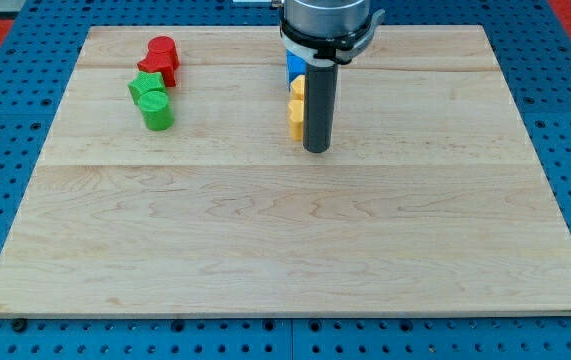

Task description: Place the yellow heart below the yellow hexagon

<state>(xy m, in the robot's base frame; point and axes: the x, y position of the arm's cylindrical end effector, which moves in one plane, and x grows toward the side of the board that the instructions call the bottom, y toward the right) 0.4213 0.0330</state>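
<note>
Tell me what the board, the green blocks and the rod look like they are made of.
Board: pale wood, likely matte; grain lines and plank seams show.
Green blocks: probably painted wood or plastic, in a solid, even colour; the picture leaves it open.
Rod: dark, smooth, perhaps metal or plastic. My tip rests just right of the yellow blocks.

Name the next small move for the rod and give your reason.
Probably hold off pushing and slide my tip slightly to the view's right. The rod covers most of the two yellow blocks, stacked along its left edge below a blue block, so I cannot tell heart from hexagon yet.
</note>
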